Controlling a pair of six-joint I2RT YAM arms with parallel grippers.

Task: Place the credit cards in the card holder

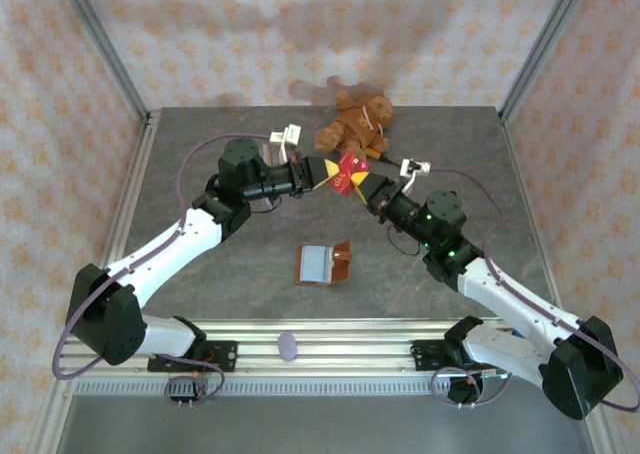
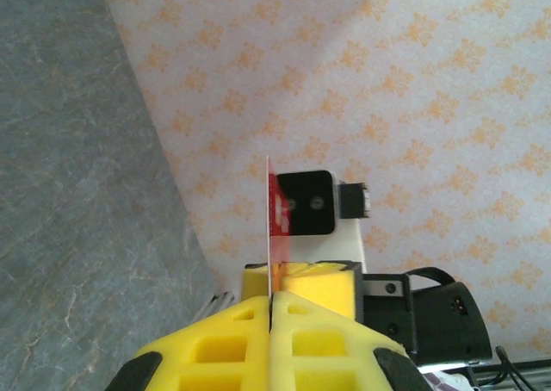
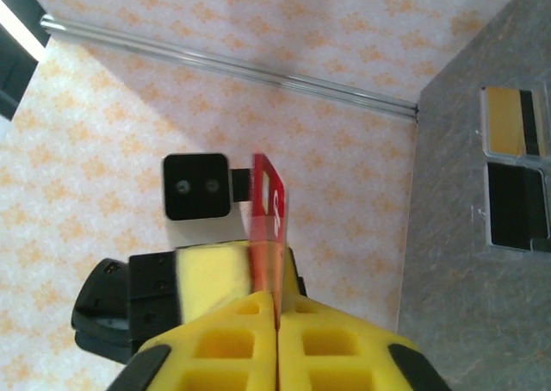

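I'm mid-handover: my left gripper (image 1: 322, 177) and right gripper (image 1: 368, 187) are both pinched on the red credit card (image 1: 345, 174), held edge-on in the air, well apart from the card holder (image 1: 323, 264) on the table. Next, I judge, one side must let go so the other can carry the card down.

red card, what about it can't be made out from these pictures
red card: print too small in the top view, edge-on or steeply angled in the wrist views; lower part hidden between yellow gripper fingers
card holder: what its slots hold is too small to tell in the top view
gold card: cut off by the right edge of the right wrist view
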